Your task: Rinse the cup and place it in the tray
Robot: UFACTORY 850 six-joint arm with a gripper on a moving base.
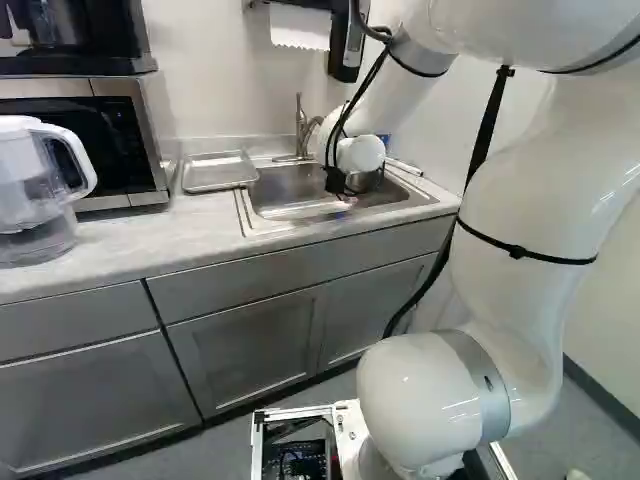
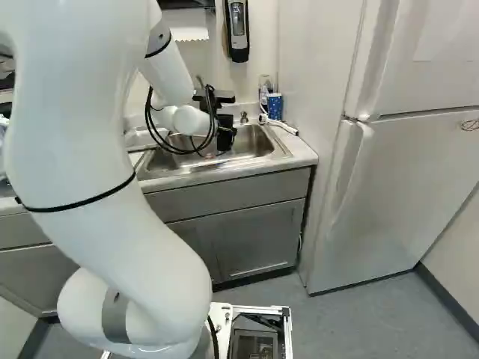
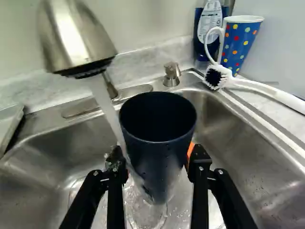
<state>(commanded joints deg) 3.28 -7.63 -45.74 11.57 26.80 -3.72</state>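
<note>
In the right base view my gripper (image 2: 224, 133) is over the sink, seen from behind. Up close in the wrist view, the gripper (image 3: 157, 157) is shut on the dark blue cup (image 3: 157, 119), one finger on each side. The cup is upright with its open mouth facing up. From the faucet head (image 3: 76, 38) a stream of water (image 3: 110, 112) runs down along the cup's outer side and past one fingertip; droplets sit on the cup's wall. The metal tray (image 1: 218, 184) lies flat on the counter beside the sink.
The steel sink (image 3: 248, 176) surrounds the gripper below. Behind it stand a soap pump (image 3: 171, 74), a white brush (image 3: 252, 86), a polka-dot cup (image 3: 240, 40) and a bottle (image 3: 209, 28). A microwave (image 1: 100, 140) and a pitcher (image 1: 35, 190) stand beyond the tray; a fridge (image 2: 397, 187) is opposite.
</note>
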